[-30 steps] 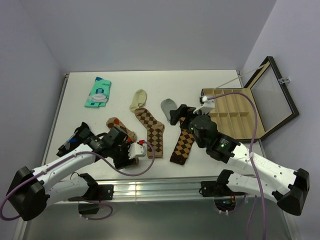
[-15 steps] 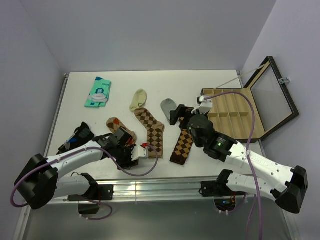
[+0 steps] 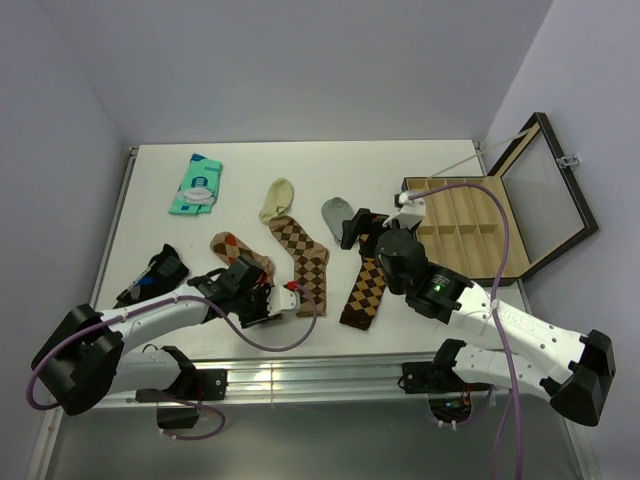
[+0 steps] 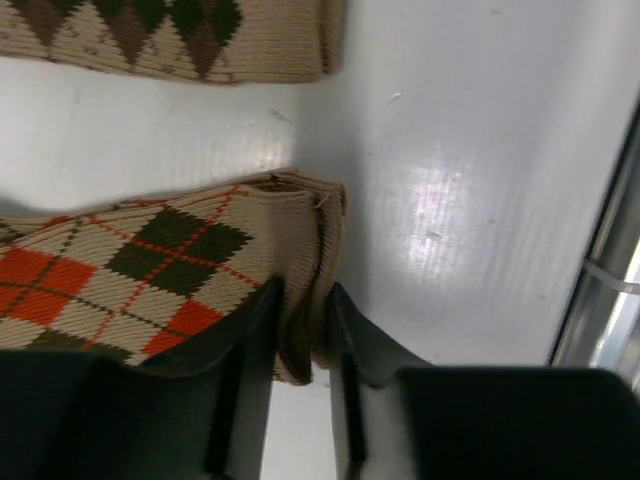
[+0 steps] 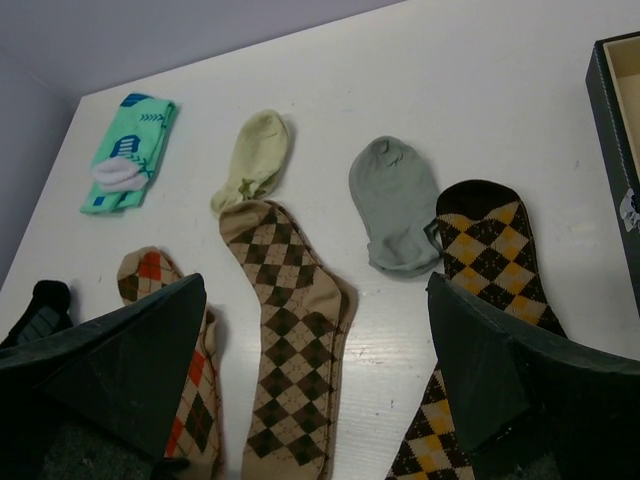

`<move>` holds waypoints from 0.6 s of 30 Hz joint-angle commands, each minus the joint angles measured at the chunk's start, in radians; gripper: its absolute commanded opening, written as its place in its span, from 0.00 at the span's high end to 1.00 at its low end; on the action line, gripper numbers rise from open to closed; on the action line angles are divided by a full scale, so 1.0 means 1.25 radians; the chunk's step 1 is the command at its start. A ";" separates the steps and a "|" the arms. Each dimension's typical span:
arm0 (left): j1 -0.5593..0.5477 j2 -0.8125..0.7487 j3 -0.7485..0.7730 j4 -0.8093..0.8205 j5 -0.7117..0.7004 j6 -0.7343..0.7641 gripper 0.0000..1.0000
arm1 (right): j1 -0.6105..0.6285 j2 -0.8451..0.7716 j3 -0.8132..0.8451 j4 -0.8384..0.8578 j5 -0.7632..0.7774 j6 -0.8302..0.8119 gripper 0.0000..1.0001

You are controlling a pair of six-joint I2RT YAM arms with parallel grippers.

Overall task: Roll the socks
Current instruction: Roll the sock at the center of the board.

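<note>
The knitted argyle red-orange sock point(image 4: 120, 270), tan sock point(image 3: 303, 257) and dark brown sock point(image 3: 366, 292) lie flat side by side on the smooth white table point(image 3: 180, 240), each running lengthwise from near cuff to far toe. The left hand point(image 4: 302, 305) pinches the red-orange sock's ribbed cuff edge. The right hand point(image 5: 315, 288) hangs spread wide above them.

Left arm point(image 3: 150, 315), right arm point(image 3: 520, 330): white shells, black joints; purple cables point(image 3: 268, 347); green light point(image 3: 437, 287); left gripper point(image 4: 300, 300) jaws black.
</note>
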 commanded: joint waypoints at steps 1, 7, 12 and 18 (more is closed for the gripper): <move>-0.003 0.023 -0.023 0.040 -0.038 -0.010 0.71 | 0.001 0.005 0.016 0.009 0.038 0.001 0.02; 0.022 -0.016 0.009 -0.040 0.004 0.017 1.00 | 0.001 0.004 0.014 0.033 0.005 -0.020 0.02; 0.155 -0.021 0.093 -0.194 0.177 0.137 1.00 | 0.001 0.000 -0.023 0.108 -0.098 -0.053 0.07; 0.320 0.089 0.192 -0.410 0.315 0.315 1.00 | 0.012 -0.024 -0.114 0.261 -0.266 -0.100 0.11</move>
